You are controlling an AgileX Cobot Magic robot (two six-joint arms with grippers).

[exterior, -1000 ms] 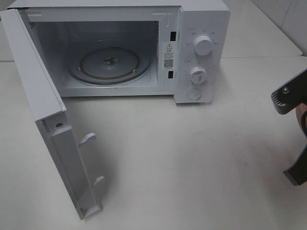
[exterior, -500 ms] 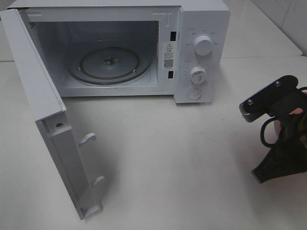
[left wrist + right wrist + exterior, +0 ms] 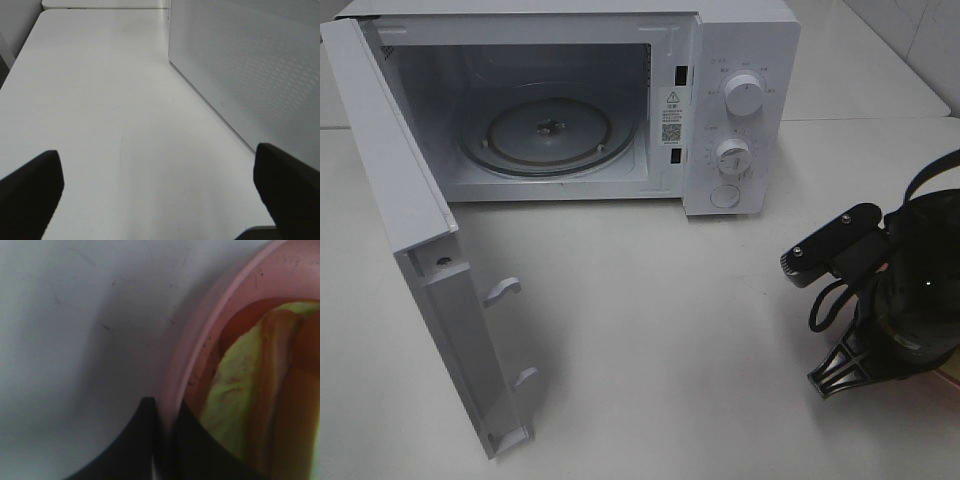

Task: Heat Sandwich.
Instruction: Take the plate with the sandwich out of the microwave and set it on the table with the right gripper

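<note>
Gripping rim of pink plate point(image 3: 200, 360), right gripper point(image 3: 162, 440) is pinching it between closed fingers, one each side of rim. Sandwich point(image 3: 250, 405) is lying inside plate, just beyond gripper tips: pale green and brown layers showing. Left gripper point(image 3: 160, 192) is hanging released, fingers wide apart over bare white bench point(image 3: 100, 100), beside open microwave door point(image 3: 430, 300). Further back, microwave point(image 3: 740, 60) is standing open, glass turntable point(image 3: 548, 132) inside. Right arm is hovering low at bench's right edge in high view.
</note>
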